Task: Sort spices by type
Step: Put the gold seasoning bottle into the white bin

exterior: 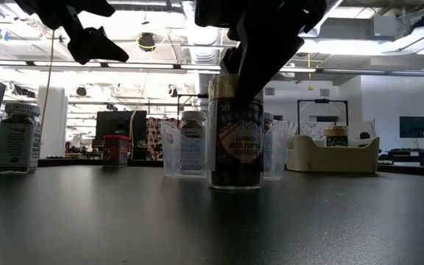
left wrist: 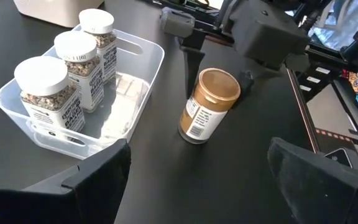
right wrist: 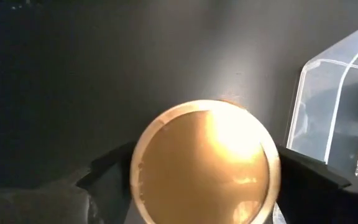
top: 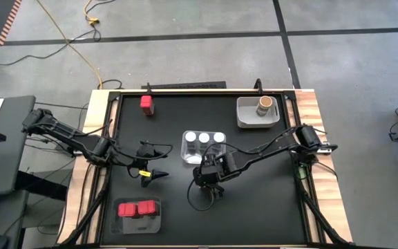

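Note:
A tan-brown jar [left wrist: 205, 115] with a gold lid [right wrist: 207, 162] stands upright on the black table, just in front of the clear tray [top: 188, 156]. That tray holds three clear jars with white lids [left wrist: 73, 62]. My right gripper [top: 209, 187] comes down over the tan jar, its fingers [right wrist: 107, 174] standing apart on either side of the lid. My left gripper [top: 163, 160] hangs open above the table, left of the clear tray, with nothing in it. Another tan jar [top: 264, 104] stands in the grey tray [top: 244, 117] at the far right. My right gripper comes at the tan jar from above, slanting down, with one finger on each side of the gold lid [left wrist: 219, 84]. I cannot tell whether the fingers touch the lid. The jar stands with its base on the table [exterior: 235, 184].
A lone red container [top: 146, 104] stands at the far left of the table. A clear tray [top: 155, 223] at the near left holds two red ones. Bare black table lies to the right of the tan jar and along the near edge.

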Available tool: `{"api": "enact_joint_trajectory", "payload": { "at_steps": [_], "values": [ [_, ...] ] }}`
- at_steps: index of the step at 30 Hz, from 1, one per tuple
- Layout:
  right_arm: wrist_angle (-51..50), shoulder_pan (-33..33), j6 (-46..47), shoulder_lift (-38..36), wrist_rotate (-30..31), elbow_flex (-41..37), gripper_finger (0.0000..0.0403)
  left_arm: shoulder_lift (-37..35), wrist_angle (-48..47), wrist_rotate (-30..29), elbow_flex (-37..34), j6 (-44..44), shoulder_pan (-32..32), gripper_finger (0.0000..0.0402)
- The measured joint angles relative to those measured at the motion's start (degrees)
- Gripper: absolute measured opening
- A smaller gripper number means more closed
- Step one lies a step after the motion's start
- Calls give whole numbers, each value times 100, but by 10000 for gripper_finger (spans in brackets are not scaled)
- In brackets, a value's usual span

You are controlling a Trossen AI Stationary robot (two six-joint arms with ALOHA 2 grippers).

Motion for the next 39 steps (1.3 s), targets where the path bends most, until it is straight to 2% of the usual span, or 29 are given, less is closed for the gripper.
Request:
{"api": "enact_joint_trajectory", "payload": {
  "at_steps": [5,10,13,19,26,28,32,37,39],
  "values": [
    [-1,0,-1,-4,-6,0,298,0,0,-2,0,-4,0,362],
    [-53,0,162,-22,-6,2,298,0,2,-2,2,-4,0,362],
    [-515,0,287,-144,-6,125,298,0,2,-3,0,-4,0,362],
    [-1440,5,668,-997,53,308,298,0,4,-39,0,-7,4,362],
    [-3070,-284,1265,-2214,980,301,298,0,4,-103,2,37,106,362],
    [-3257,-503,1384,-2456,1219,175,298,0,26,-98,2,-72,156,362],
    [-3144,-1268,1093,-2911,1217,-173,298,0,31,-141,2,-73,376,362],
    [-2951,-2576,220,-3463,1204,-672,298,0,31,-159,2,-55,748,362],
    [-2550,-3185,-240,-3683,918,-894,298,0,31,-159,2,-51,901,362]
  ]
}}
